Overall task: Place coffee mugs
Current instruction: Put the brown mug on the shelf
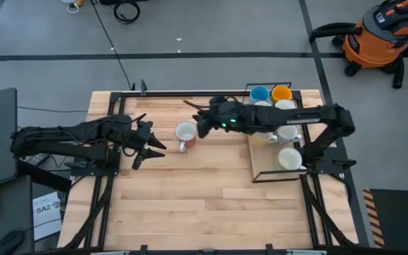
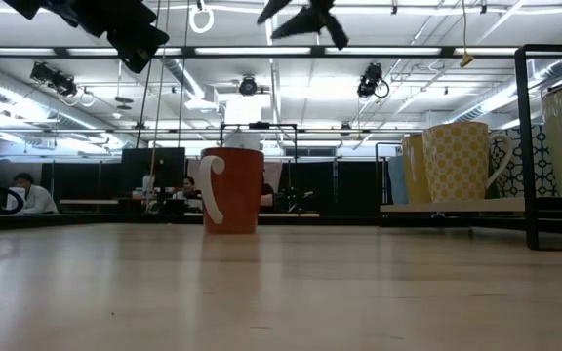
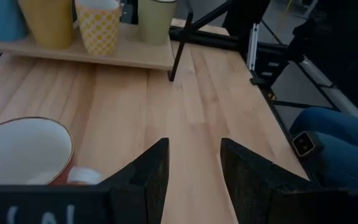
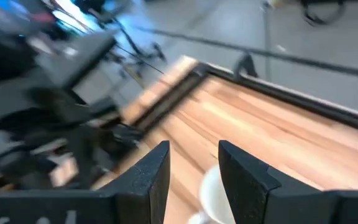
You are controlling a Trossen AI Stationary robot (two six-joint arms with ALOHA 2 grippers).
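A red-orange mug with a white inside and a white handle stands upright on its base on the wooden table. In the low view the mug is alone in the middle. My right gripper hovers open just beyond its right side and well above it; its wrist view shows the mug's white rim below the fingers. My left gripper is open to the mug's left, and the mug sits beside its fingers, apart from them. Other mugs, including light blue and orange-yellow, stand on a tray on the right.
The wooden tray in a black frame takes up the table's right part and holds several mugs, among them a yellow-patterned one. A black post stands at its corner. A person's leg shows beyond the table edge.
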